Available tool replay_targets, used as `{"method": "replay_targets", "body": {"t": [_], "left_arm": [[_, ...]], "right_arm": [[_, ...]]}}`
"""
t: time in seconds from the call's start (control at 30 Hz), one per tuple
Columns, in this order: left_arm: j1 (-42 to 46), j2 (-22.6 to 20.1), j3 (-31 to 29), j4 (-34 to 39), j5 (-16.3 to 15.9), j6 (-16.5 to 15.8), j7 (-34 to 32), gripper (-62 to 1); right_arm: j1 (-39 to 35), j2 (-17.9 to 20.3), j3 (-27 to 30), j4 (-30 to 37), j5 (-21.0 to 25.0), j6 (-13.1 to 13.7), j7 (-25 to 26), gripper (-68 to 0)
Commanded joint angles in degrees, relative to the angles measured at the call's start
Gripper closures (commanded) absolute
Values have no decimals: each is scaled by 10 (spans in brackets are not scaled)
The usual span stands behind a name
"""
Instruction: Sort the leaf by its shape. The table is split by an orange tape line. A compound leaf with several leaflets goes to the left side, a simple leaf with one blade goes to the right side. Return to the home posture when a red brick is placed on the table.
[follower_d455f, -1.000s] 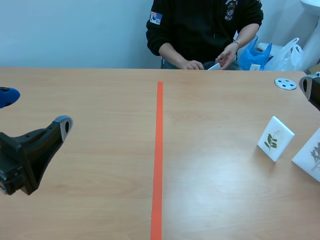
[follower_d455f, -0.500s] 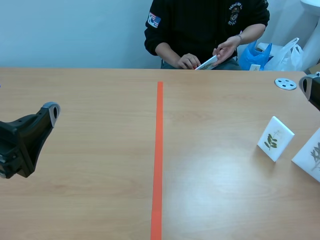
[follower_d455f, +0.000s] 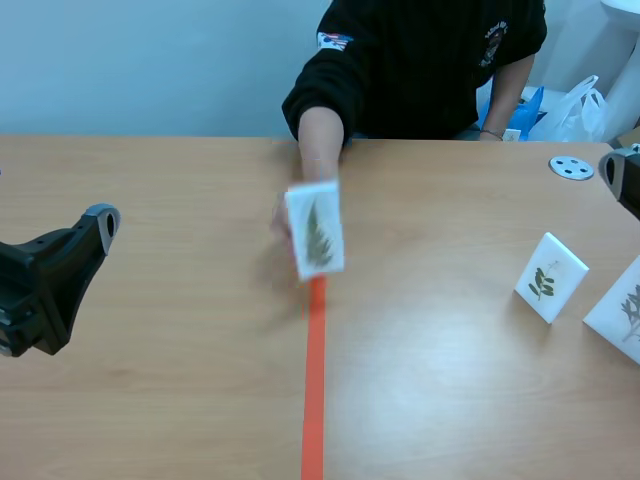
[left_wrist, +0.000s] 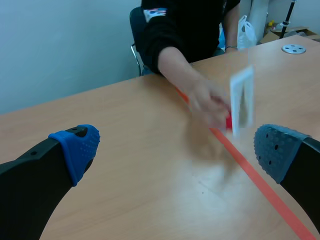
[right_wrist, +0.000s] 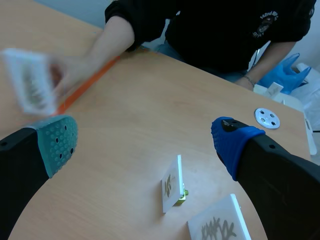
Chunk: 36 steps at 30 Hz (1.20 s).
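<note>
A person (follower_d455f: 420, 60) across the table (follower_d455f: 180, 400) holds a white leaf card (follower_d455f: 315, 228) just above the orange tape line (follower_d455f: 314, 380), toward the far middle. The card is blurred, so I cannot tell its leaf shape. The robot's left hand (left_wrist: 177, 150) hangs open over the left side, gripping nothing. The right hand (right_wrist: 145, 142) is open too, over the right side, where a small standing card (follower_d455f: 550, 277) and a second card (follower_d455f: 618, 308) stand.

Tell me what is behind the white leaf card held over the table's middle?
The person's hand, gripping it from behind; the card covers part of it. Below runs the orange tape line, its far stretch hidden by card and arm.
</note>
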<state>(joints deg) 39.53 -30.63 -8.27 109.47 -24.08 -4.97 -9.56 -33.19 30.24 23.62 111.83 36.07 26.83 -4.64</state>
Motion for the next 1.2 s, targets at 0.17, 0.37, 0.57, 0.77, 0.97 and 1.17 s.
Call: {"method": "replay_targets", "body": {"t": [0.17,0.37,0.57,0.77,0.97,1.17], "left_arm": [[3,2,-2,8,-1,-1,-9,-623],[3,1,-2,8,-1,-1,-6,-623],[3,1,-2,8,-1,-1,-5,-623],[3,1,-2,8,-1,-1,-5,-623],[3,1,-2,8,-1,-1,-3,-623],[3,1,-2,8,-1,-1,-3,-623]], "right_arm": [[7,10,8,9,6,-2,3,-547],[7,10,8,9,6,-2,-12,-547],[7,10,8,9,2,-2,-29,-547],[11,10,8,9,-1,3,-50,-547],[19,16,8,9,-1,8,-56,-547],[45,46,-12,4,-1,47,-75,-547]]}}
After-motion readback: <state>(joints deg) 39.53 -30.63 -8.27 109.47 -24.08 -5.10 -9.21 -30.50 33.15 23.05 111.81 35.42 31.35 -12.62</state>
